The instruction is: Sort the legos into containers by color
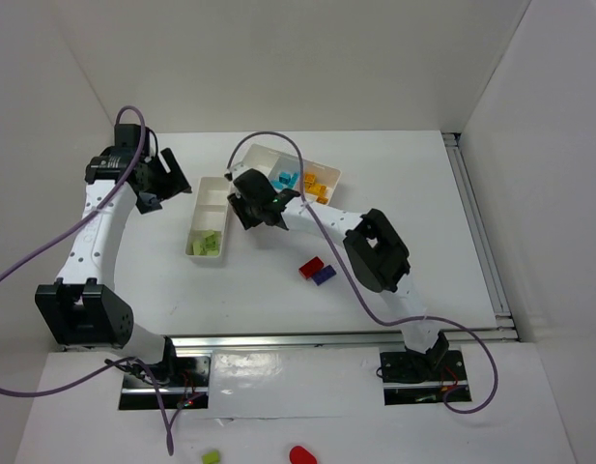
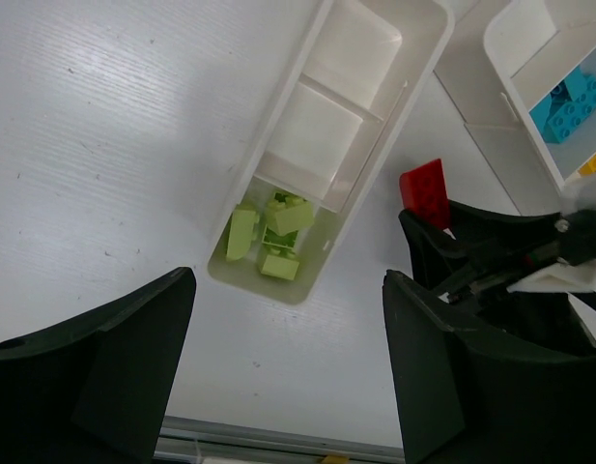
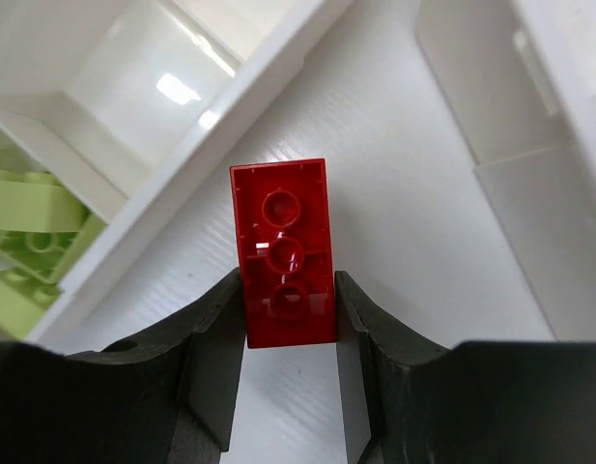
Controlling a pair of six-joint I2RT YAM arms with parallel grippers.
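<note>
My right gripper (image 3: 288,304) is shut on a red lego (image 3: 283,251), held above the table between the two trays. It also shows in the top view (image 1: 247,209) and the brick in the left wrist view (image 2: 425,191). The narrow white tray (image 1: 212,184) holds lime green legos (image 1: 208,244) in its near compartment; its other two compartments are empty. The wider tray (image 1: 264,155) holds cyan legos (image 1: 286,181) and orange-yellow legos (image 1: 317,184). A red lego (image 1: 311,267) and a purple lego (image 1: 325,275) lie on the table. My left gripper (image 1: 157,182) is open and empty, left of the narrow tray.
A metal rail (image 1: 336,338) runs along the table's near edge and another (image 1: 481,232) down the right side. White walls close in the back and sides. A lime piece (image 1: 212,456) and a smooth red blob (image 1: 302,454) lie below the arm bases.
</note>
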